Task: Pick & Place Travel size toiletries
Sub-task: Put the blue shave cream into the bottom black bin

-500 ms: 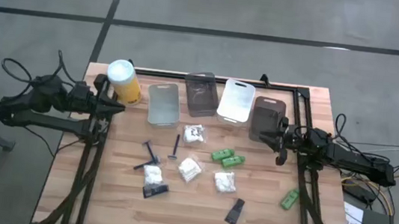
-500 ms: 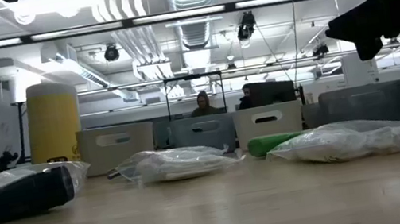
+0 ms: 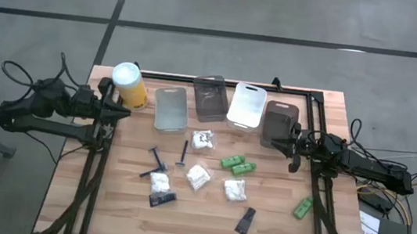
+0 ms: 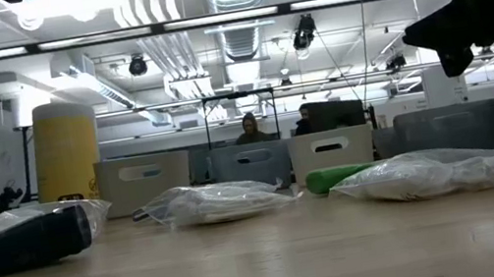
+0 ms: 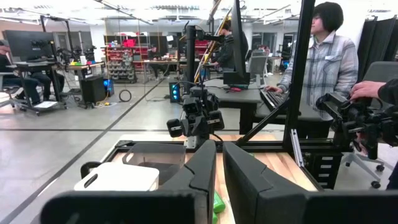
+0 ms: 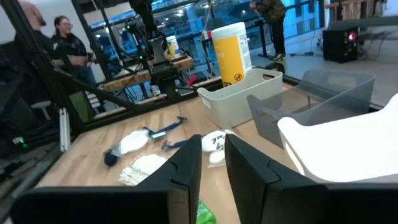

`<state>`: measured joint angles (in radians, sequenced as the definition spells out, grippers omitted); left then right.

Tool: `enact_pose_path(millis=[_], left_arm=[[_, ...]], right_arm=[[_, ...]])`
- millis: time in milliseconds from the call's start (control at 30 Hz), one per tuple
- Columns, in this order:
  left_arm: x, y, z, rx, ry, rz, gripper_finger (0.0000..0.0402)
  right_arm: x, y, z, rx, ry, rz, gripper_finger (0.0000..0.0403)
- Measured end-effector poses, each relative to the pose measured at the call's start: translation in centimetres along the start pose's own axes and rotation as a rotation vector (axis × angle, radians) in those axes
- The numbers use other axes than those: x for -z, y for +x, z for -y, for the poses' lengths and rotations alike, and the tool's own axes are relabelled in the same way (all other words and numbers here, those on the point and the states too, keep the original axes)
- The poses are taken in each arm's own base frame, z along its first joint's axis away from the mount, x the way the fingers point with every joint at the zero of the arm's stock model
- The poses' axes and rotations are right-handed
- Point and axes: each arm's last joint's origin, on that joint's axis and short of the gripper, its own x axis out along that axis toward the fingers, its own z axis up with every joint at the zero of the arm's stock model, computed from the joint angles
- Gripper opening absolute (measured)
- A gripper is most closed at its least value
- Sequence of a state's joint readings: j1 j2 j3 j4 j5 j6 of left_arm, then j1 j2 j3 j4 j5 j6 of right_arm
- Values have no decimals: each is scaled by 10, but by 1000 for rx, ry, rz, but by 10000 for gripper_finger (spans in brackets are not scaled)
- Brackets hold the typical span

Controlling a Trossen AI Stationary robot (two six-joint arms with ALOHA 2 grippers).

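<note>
We look straight down on a wooden table (image 3: 275,227) with a robot arm at each side. The left gripper (image 3: 120,112) hangs over the left edge beside a yellow canister (image 3: 129,84); its fingers (image 5: 205,165) sit nearly together with only a narrow gap and hold nothing. The right gripper (image 3: 293,148) hangs over the right side, just by a dark bin (image 3: 277,123); its fingers (image 6: 186,165) are likewise almost closed and empty.

Along the far edge we see four bins in a row. The toiletries lie scattered on the bare wood in front of them. Two green tubes (image 3: 237,165) lie side by side near the centre, long axes running roughly left to right, slightly slanted. A third green tube (image 3: 303,207) lies apart near the right edge, pointing diagonally. Three dark blue razors (image 3: 158,160) lie left of centre, one upright in the picture, two diagonal. White packets (image 3: 198,176) sit between them. A black sachet (image 3: 245,220) lies near the front, slanted.
</note>
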<state>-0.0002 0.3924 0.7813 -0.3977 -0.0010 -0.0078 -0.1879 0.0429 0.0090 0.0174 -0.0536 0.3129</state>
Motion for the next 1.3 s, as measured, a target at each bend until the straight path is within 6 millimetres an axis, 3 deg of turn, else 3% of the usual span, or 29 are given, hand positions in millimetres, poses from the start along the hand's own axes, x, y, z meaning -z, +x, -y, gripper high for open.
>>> enact_pose_path(millis=[267,633,933,1300], left_arm=[[0,0,0,0,0,0,35],[0,0,0,0,0,0,35],[0,0,0,0,0,0,35],[0,0,0,0,0,0,35]], right_arm=[[-10,-1,-3,-1,182,-4,46],[-62,9,-19,74,196,-171,57],[-103,41,-33,130,218,-334,73],[-121,99,-61,132,489,-503,93]])
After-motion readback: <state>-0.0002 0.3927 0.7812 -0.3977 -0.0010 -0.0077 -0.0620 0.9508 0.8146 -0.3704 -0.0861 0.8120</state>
